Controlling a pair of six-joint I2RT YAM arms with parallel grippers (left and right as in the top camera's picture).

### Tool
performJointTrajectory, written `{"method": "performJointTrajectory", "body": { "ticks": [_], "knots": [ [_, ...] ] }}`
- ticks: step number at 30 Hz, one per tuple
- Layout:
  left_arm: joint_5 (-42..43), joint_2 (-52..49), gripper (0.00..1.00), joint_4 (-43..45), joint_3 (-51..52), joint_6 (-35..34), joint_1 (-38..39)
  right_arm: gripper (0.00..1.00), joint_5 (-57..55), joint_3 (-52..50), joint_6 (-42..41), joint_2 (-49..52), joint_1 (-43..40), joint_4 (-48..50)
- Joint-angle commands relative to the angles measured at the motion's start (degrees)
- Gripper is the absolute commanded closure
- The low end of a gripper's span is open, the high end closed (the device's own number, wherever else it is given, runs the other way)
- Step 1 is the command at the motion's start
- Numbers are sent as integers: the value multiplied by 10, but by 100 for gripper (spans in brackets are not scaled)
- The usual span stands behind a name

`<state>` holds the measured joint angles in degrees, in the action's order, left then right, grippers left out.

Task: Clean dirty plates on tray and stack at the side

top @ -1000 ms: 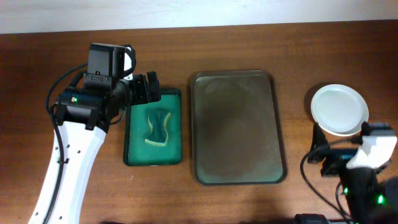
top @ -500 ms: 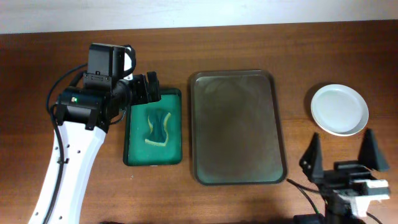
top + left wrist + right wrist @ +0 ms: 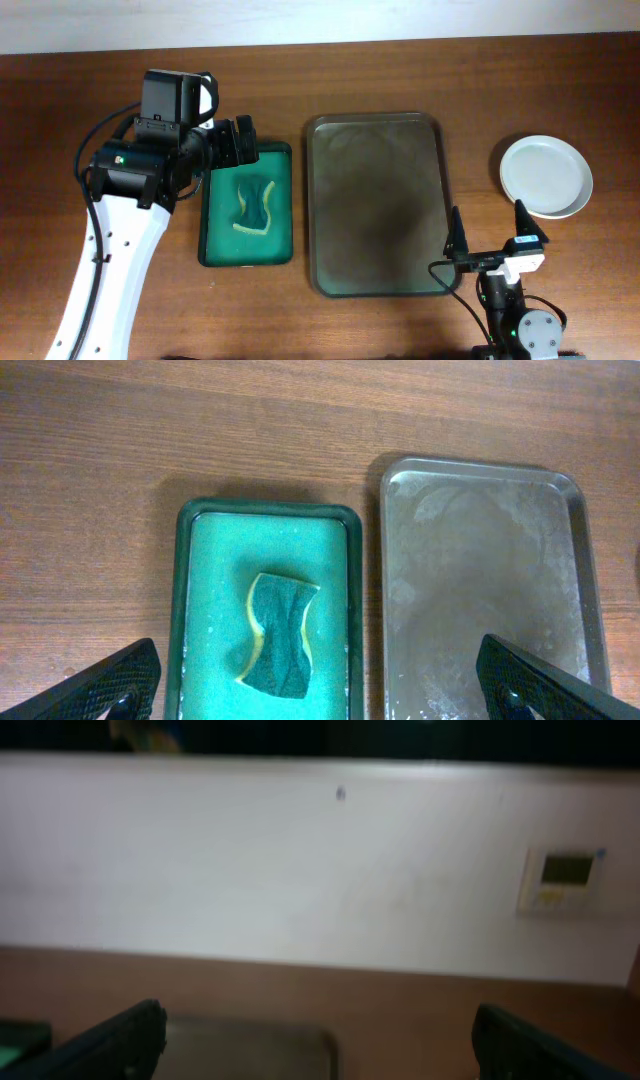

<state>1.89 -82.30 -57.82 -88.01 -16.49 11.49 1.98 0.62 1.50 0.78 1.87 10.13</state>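
The white plates show as one round white shape on the table to the right of the tray, with no smear on top; I cannot tell how many are stacked. The dark tray holds no plates; it also shows in the left wrist view and dimly in the right wrist view. My left gripper is open and empty above the far end of the green tray, as the left wrist view shows. My right gripper is open and empty near the front edge, facing the back wall.
A small green tray with a green-yellow sponge lies left of the dark tray; both show in the left wrist view, the green tray and the sponge. A white wall bounds the table's far side.
My right arm has moved down and left from beside the plates toward the dark tray and tipped its open gripper up toward the wall. The left arm has not moved.
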Motion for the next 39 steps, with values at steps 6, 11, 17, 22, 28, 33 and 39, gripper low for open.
{"method": "performJointTrajectory", "body": {
  "ticks": [6, 11, 17, 22, 28, 33, 39],
  "knots": [
    [-2, -1, 1, 1, -2, 3, -2, 2, 1, -3, 22, -6, 3, -145],
    [-2, -1, 1, 0, -2, 3, -2, 2, 3, -3, 22, -6, 3, -145],
    [-2, -1, 1, 1, -2, 3, -2, 2, 3, -3, 22, -6, 3, -145],
    [-2, -1, 1, 0, -2, 3, -2, 2, 3, -3, 22, -6, 3, -145],
    [-2, -1, 1, 0, -2, 3, -2, 2, 3, -3, 21, -6, 3, -145],
    [-2, 32, 1, 0, -1, 3, 3, 2, 3, -3, 22, -6, 3, -145],
    [-3, 173, 1, 1, -1, 2, 5, 2, 3, -3, 22, -6, 3, -145]
  ]
}}
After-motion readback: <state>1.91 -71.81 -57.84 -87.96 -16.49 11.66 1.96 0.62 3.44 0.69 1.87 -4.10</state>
